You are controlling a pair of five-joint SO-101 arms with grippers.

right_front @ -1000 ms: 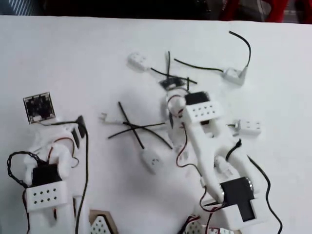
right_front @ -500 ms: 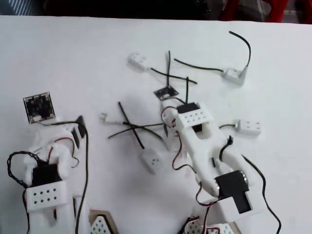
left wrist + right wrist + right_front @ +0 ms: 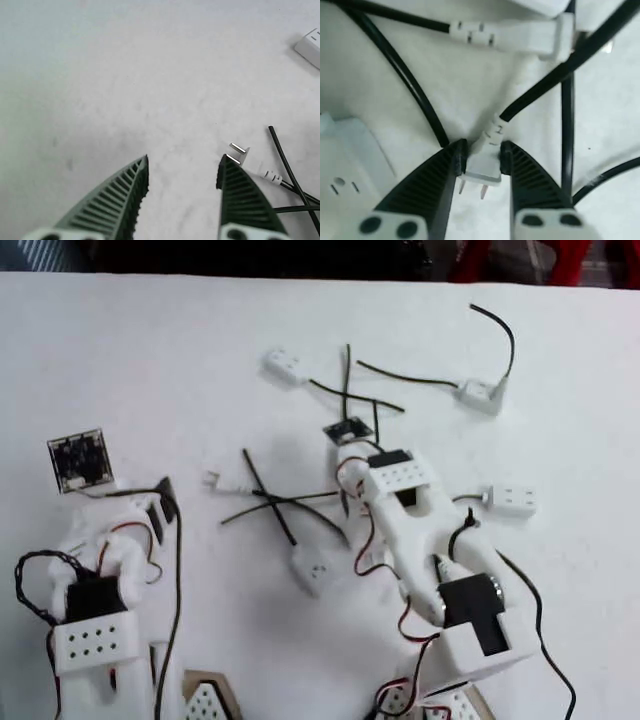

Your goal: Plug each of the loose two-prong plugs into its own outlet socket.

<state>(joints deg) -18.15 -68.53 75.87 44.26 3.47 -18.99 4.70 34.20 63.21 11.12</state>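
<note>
Clenching a white two-prong plug [image 3: 487, 147], the right tool [image 3: 481, 159] sits mid-surface among crossed black cords [image 3: 402, 75], beside a white outlet block [image 3: 342, 170]. The left tool [image 3: 183, 160] hangs released over the white surface [image 3: 125, 75] at near left, by another white plug [image 3: 239, 152].

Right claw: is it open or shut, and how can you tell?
The right claw is shut on the white plug: both fingers press its sides.

No legible text, labels, brand marks, numbers or signs anywhere in these views.
</note>
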